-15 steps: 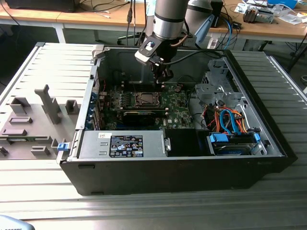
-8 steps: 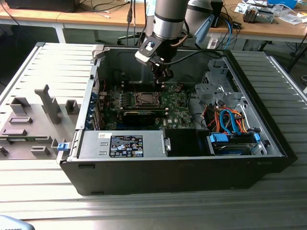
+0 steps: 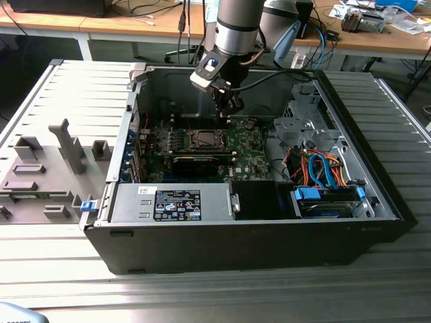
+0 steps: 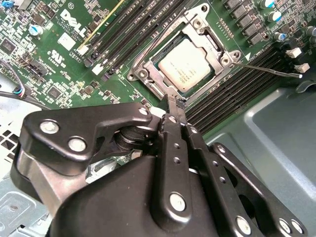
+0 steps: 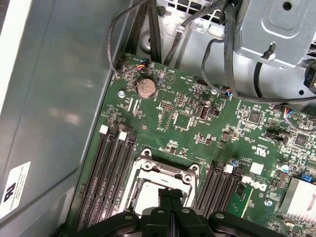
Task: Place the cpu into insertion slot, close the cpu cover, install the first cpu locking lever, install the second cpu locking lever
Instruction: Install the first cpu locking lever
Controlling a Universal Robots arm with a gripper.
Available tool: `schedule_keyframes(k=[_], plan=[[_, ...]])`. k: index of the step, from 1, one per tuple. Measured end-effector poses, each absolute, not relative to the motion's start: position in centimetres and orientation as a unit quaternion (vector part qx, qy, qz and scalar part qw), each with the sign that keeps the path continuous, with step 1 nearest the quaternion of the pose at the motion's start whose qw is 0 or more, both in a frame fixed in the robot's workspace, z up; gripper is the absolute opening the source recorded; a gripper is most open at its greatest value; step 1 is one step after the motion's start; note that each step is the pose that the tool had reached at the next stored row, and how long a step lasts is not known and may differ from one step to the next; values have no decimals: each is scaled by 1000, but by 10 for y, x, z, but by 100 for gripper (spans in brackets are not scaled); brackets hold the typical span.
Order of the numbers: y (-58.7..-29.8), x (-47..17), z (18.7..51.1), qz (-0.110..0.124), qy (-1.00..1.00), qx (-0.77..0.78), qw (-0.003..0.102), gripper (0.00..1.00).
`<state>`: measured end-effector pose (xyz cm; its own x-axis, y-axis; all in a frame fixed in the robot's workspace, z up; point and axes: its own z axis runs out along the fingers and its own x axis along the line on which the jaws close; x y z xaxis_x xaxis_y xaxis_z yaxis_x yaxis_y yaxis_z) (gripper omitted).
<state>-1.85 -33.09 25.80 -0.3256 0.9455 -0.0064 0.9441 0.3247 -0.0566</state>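
Pincer (image 4: 176,104) sits pinched shut, tips against the cpu cover (image 4: 147,69) framing the cpu (image 4: 186,64).

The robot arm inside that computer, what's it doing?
The robot's gripper, pinched shut, is down inside the open computer case, its tips at the edge of the cpu cover. The cpu already sits in the insertion slot on the motherboard, and the cover looks lowered around it. One locking lever sticks out sideways.
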Motion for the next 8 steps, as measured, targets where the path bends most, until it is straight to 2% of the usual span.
schedule_keyframes(k=[8], plan=[[-331,-18,258,25,-820,-572,14,11]])
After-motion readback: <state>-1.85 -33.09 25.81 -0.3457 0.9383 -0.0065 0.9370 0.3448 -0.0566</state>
